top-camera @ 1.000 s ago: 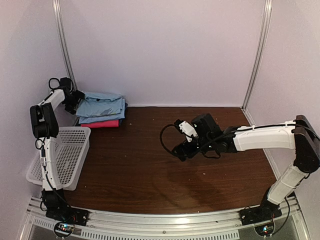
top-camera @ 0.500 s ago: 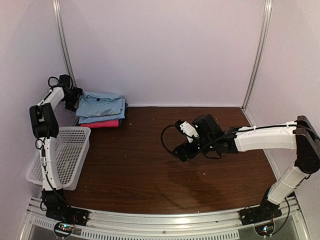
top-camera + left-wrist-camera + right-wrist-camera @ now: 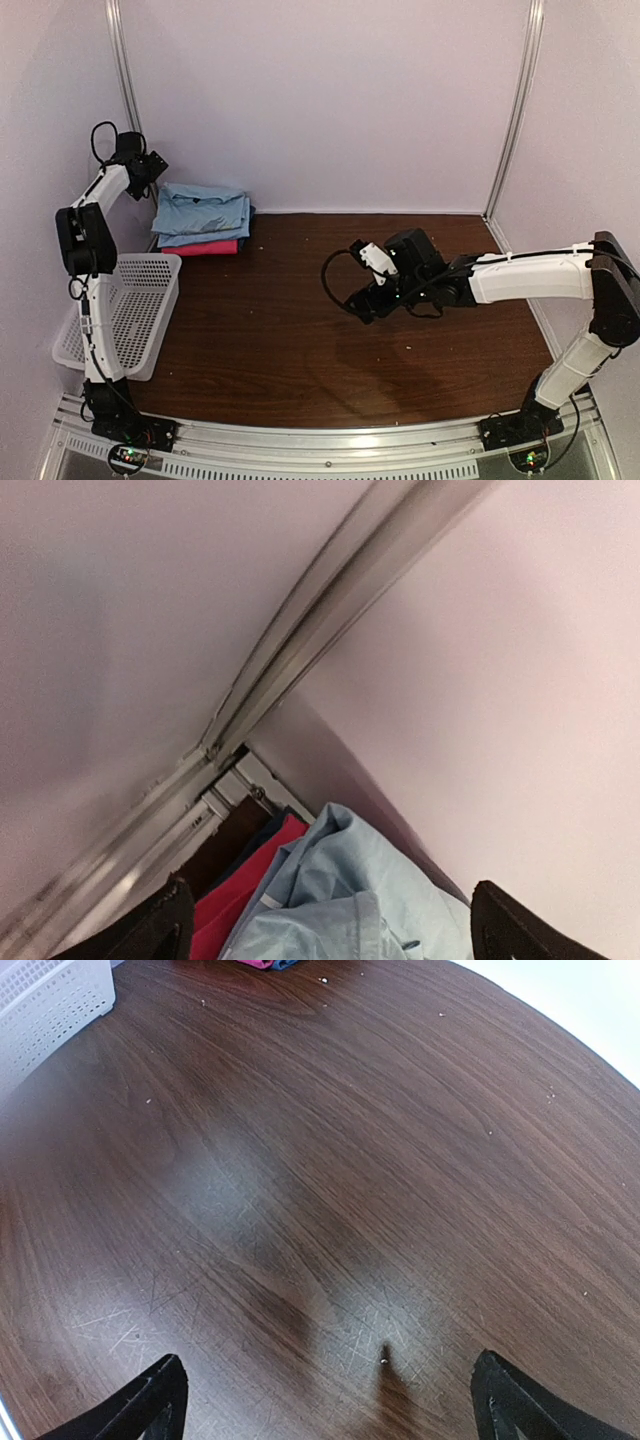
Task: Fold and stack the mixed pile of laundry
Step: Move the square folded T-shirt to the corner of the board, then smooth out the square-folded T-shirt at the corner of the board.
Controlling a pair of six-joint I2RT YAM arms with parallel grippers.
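Your dark wood table (image 3: pixel 300 340), pale-walled: light blue garments (image 3: pixel 205 212) stacked on magenta cloth (image 3: pixel 205 247), far-left corner; white basket (image 3: pixel 150 300) at left edge. Jaws apart on both: left gripper (image 3: pixel 148 172) raised beside the stack, right gripper (image 3: pixel 360 303) over mid-table.

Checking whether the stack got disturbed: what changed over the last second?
The left gripper, open and empty, rose away from the folded light blue garments toward the corner post. The garments, the magenta cloth beneath, the basket and the open right gripper stayed put.
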